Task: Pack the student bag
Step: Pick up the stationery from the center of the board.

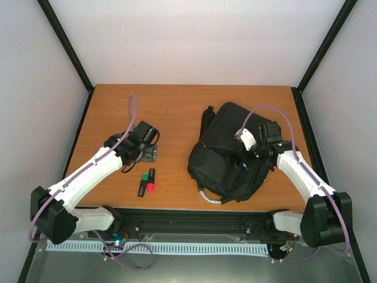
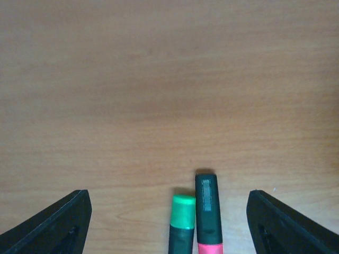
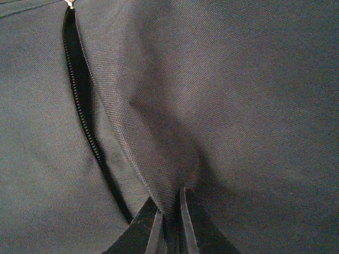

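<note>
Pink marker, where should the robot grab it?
Probably by its black cap, from straight above, left tool straddling it. The pink marker lies flat, and that cap pokes out past the green marker close beside it.

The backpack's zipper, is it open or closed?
Open: the right wrist view shows a dark gap along the zipper of the student bag, whose fabric the right gripper pinches beside it.

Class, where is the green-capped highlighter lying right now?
Top view, left side of the table: the green-capped highlighter lies beside the pink highlighter, near the left gripper, left of the student bag.
</note>
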`<action>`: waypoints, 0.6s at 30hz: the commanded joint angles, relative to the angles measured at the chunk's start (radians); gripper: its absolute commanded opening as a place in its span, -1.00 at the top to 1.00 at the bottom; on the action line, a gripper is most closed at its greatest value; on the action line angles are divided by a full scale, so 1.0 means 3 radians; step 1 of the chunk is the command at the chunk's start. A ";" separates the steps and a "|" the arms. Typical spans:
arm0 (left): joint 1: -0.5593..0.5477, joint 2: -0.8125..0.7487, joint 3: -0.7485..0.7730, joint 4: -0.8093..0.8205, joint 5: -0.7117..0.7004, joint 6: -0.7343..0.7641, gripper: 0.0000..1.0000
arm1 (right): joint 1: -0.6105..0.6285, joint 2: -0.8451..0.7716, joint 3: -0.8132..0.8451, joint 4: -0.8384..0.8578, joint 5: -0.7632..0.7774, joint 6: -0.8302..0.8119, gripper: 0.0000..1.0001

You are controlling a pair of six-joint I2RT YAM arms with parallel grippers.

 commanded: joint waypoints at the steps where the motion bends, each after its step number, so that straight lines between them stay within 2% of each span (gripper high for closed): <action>1: 0.0264 0.0141 -0.0136 0.0096 0.0962 0.0110 -0.69 | 0.0015 -0.0064 0.0069 -0.0075 -0.0202 -0.0021 0.85; 6: 0.0267 0.0316 -0.0269 0.0191 0.1276 0.0052 -0.62 | 0.0015 -0.0068 0.0071 -0.0079 -0.0199 -0.0024 0.85; 18: 0.0267 0.0580 -0.0602 0.0311 0.1182 -0.0182 -0.20 | 0.0015 -0.0039 0.0073 -0.0081 -0.0204 -0.0033 0.83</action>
